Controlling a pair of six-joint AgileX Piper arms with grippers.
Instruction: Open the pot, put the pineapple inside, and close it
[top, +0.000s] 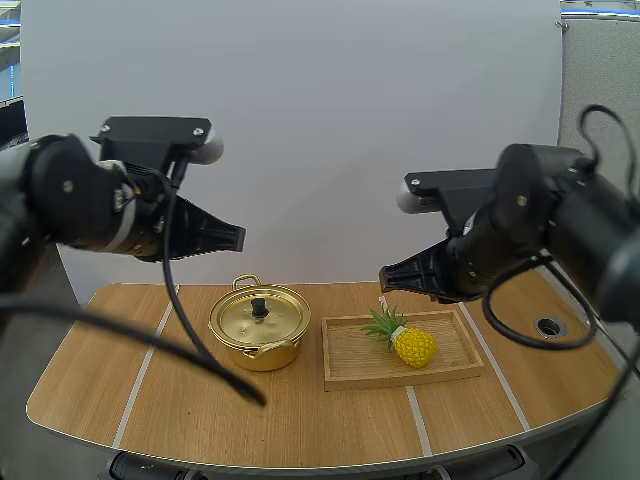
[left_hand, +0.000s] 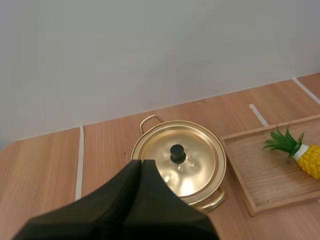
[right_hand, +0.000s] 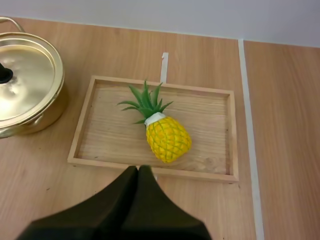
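Observation:
A gold pot (top: 259, 326) (left_hand: 178, 167) (right_hand: 25, 85) stands on the table with its lid on, a black knob (top: 259, 307) (left_hand: 177, 153) at the lid's centre. To its right a small yellow pineapple (top: 408, 342) (right_hand: 162, 132) (left_hand: 300, 152) with green leaves lies in a wooden tray (top: 350, 365) (right_hand: 105, 140) (left_hand: 260, 175). My left gripper (top: 240, 238) (left_hand: 141, 162) hangs high above the pot's left side, fingers together as one dark wedge. My right gripper (top: 384, 276) (right_hand: 138, 169) hovers high over the tray, shut with nothing in it.
White tape lines (top: 145, 365) (right_hand: 250, 135) run across the wooden table. A round cable hole (top: 549, 326) sits at the table's right. Bare wood lies in front of the pot and tray, up to the curved front edge.

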